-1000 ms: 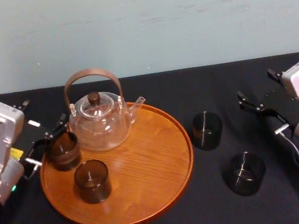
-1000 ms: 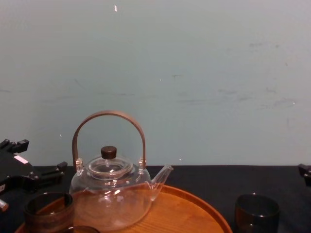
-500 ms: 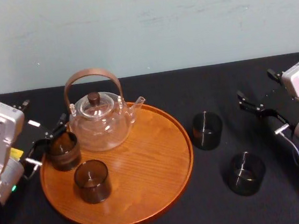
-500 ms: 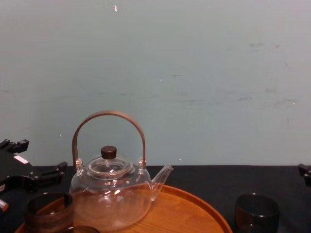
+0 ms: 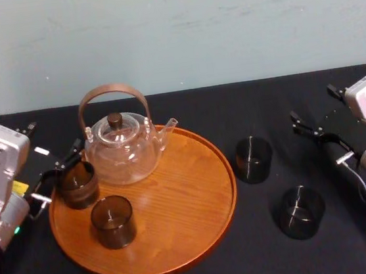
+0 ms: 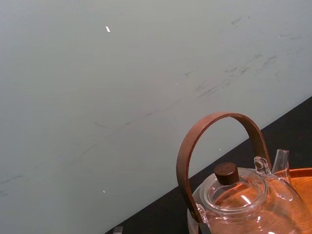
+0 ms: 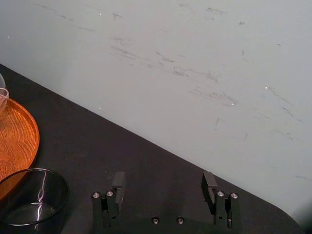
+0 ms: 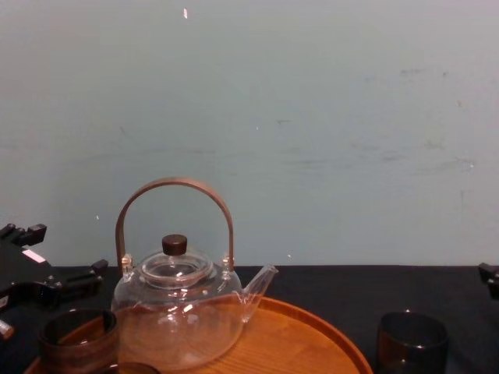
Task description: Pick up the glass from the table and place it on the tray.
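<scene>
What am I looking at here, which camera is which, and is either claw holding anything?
It is a two-armed robot. The head view looks down on the table, the chest view looks across it, and each wrist view rides an arm. On the table sits a wooden tray with a glass teapot and two dark glasses; two more glasses stand beside it. The left claw is open by the tray's left edge, and the right claw is open at right. Neither holds anything.

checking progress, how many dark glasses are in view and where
4. Two on the tray: back glass beside the teapot, front glass. Two on the table right of it: far glass, near glass. None seems hidden.
</scene>
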Robot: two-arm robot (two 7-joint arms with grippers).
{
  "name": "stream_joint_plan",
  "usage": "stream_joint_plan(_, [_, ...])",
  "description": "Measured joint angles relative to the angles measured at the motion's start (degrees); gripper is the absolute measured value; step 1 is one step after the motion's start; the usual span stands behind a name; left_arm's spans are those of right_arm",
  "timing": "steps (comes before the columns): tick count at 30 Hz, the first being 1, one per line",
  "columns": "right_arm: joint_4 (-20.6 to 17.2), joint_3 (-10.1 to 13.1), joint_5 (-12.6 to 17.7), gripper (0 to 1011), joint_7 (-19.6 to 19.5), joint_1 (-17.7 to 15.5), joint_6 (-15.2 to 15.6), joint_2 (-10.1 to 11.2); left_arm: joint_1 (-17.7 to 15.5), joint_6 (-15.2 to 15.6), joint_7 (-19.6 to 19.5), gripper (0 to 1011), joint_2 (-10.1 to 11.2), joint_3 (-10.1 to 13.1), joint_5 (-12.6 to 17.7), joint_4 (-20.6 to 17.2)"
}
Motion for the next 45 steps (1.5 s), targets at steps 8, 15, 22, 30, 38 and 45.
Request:
stream_joint_plan(8, [0.0,0.3,0.0,1002,0.5,-0.1,0.0,-0.1,0.0,0.0,0.0,1002,0.0,0.0,0.0,0.0])
stream_joint_plan(15, [-0.7,1.8,1.6,1002,2.8,-0.6,0.9,-0.6,0.0,0.0,0.0,1001,0.0,0.0,0.0,0.0])
stream_joint_plan(22, [-3.2,4.3,5.6,1003,6.3,-2.1,3.5,-0.3,0.0,0.0,0.0,1001,0.0,0.0,0.0,0.0])
stream_joint_plan(30, [-7.1,7.3,9.6,1002,9.4,-4.9,6.9,1.3,0.0,0.0,0.0,1001,0.0,0.0,0.0,0.0])
stream_joint_plan(38, [-11.9,10.1,11.8,1003,12.0,-9.5,10.1,4.2,0.0,0.0,0.0,1001,0.0,0.0,0.0,0.0])
stream_joint_plan(45, [-15.9,12.5,12.8,1002,13.8,-14.3,11.9,6.8,0.0,0.0,0.0,1001,0.0,0.0,0.0,0.0])
